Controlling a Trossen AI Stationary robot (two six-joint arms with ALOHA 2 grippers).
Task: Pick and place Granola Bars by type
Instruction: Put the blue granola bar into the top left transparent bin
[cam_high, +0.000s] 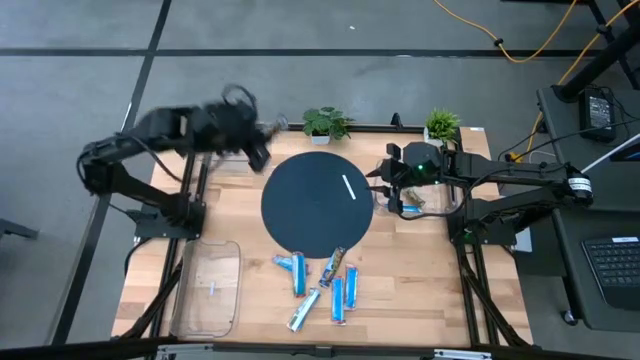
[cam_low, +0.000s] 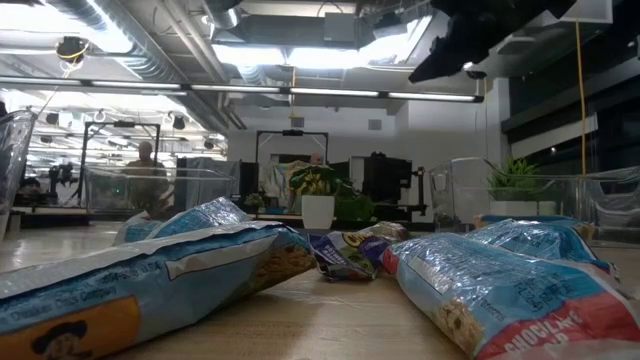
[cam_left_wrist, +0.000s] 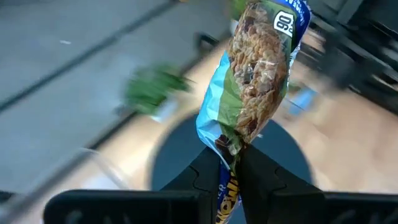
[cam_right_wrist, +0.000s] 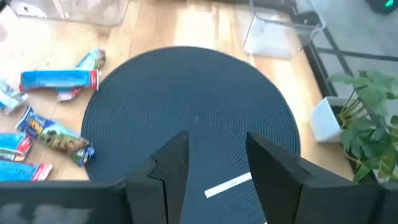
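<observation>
Foil-wrapped granola bars (cam_high: 320, 288) lay scattered on the wooden table (cam_high: 420, 280) near its front edge, just below a round dark mat (cam_high: 317, 204), as seen from overhead. That high view placed the left gripper (cam_high: 258, 150), blurred, at the table's back left beyond the mat, and the right gripper (cam_high: 384, 186) at the mat's right edge over a clear bin (cam_high: 430, 205) with a bar inside. Another clear bin (cam_high: 208, 288) sat at the front left. Two potted plants (cam_high: 326, 124) stood along the back edge, and a thin white stick mark (cam_high: 348, 187) lay on the mat.

At table height, the low view showed blue wrappers (cam_low: 150, 275) looming close, a green-and-brown one (cam_low: 350, 250) behind them, and a person (cam_low: 147, 170) in the room beyond.

Only the left wrist view revealed what the overhead blur hid: the left gripper (cam_left_wrist: 230, 180) clamped on the end of a green-and-blue bar (cam_left_wrist: 258, 68), held out beyond the mat.

From the right wrist, the right gripper (cam_right_wrist: 217, 168) hung with jaws apart and nothing between them above the mat, bars (cam_right_wrist: 59, 79) lying well apart beyond it.
</observation>
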